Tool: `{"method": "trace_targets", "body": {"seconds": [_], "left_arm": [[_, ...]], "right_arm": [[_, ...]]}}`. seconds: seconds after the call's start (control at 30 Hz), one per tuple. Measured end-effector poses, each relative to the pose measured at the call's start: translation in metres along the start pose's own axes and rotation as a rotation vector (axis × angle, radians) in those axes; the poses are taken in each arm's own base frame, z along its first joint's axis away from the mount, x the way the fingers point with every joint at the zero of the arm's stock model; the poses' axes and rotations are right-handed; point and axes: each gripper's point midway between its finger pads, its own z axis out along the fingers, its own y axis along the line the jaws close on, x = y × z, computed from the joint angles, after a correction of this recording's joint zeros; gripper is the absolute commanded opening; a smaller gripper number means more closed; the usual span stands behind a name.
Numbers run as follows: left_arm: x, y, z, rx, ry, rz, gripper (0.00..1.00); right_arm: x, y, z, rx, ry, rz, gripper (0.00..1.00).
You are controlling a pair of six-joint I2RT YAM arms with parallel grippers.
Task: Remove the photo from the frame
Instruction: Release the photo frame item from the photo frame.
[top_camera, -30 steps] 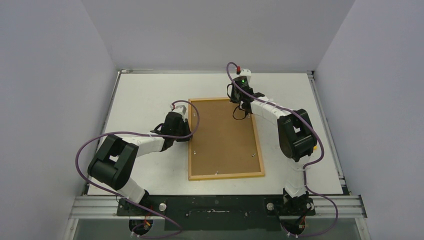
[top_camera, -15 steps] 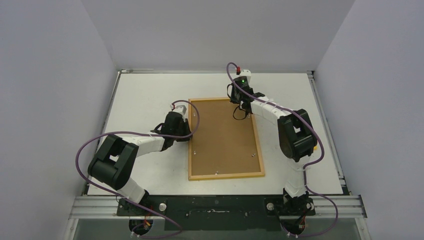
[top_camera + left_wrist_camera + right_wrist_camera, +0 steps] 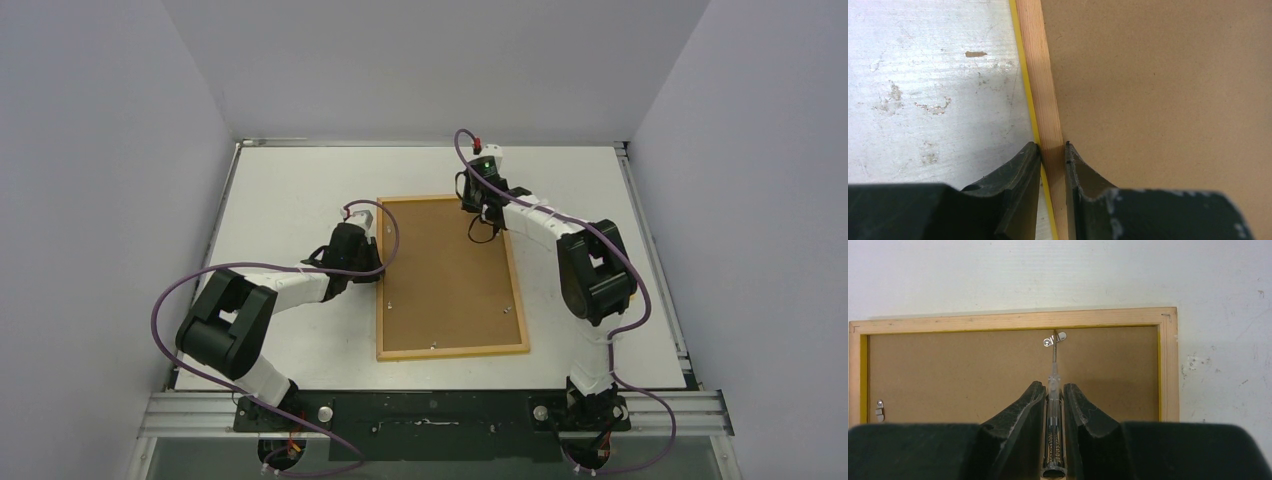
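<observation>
1. Black moulded-plastic fingers (image 3: pixel 1020 175) of the left gripper (image 3: pixel 1052 146) are closed on the frame (image 3: pixel 1158 100) at its left side. One finger sits outside over the table (image 3: pixel 933 75) and one inside over the backing, with the wood rim (image 3: pixel 1040 75) pinched between them.
2. Rim is a pale, straight-grained wood strip. A thin bright yellow edge (image 3: pixel 1023 85) runs along its outer side. Backing (image 3: pixel 973 370) is brown fibreboard, matte and finely speckled.
3. Right gripper (image 3: pixel 1053 386) has two curved black fingers clamped on a screwdriver (image 3: pixel 1053 374). They hold it along its clear plastic handle, and the thin metal shaft points ahead toward the far rim.
4. Shaft tip meets a small silver metal tab (image 3: pixel 1056 337) just inside the far rim.
5. Tabs counted in the right wrist view: two, the one at the tip and a second tab (image 3: pixel 879 410) at the frame's left side.
6. Top view shows small bright hardware at three places on the near half of the backing: left side (image 3: pixel 388 303), right side (image 3: pixel 507 311) and near edge (image 3: pixel 432 345).
7. One frame, rectangular, lies flat with its backing up, mid-table. Its long sides run away from the arm bases.
8. Table surface is white and flat. Close up it is scuffed, with grey scratches and flaked patches.
9. Two arms with white and black segments, one to each side of the frame. One purple cable (image 3: pixel 165 300) loops along each.
</observation>
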Motion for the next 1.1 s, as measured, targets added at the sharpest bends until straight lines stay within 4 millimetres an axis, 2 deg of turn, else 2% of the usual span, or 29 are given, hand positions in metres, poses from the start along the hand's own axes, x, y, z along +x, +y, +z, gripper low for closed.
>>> {"method": "trace_targets", "body": {"seconds": [0.2,0.83,1.0,1.1], "left_arm": [[0.0,0.0,0.0,-0.001,0.0,0.0,0.0],[0.0,0.0,0.0,-0.002,0.0,-0.001,0.0],[0.0,0.001,0.0,-0.007,-0.001,-0.005,0.0],[0.0,0.002,0.0,-0.018,-0.003,-0.015,0.0]], "right_arm": [[0.008,-0.005,-0.005,0.014,0.03,-0.007,0.05],[0.013,-0.006,-0.008,-0.002,0.057,-0.011,0.05],[0.009,-0.008,-0.023,-0.003,0.049,-0.007,0.05],[0.003,-0.009,-0.04,-0.01,0.028,0.0,0.05]]}}
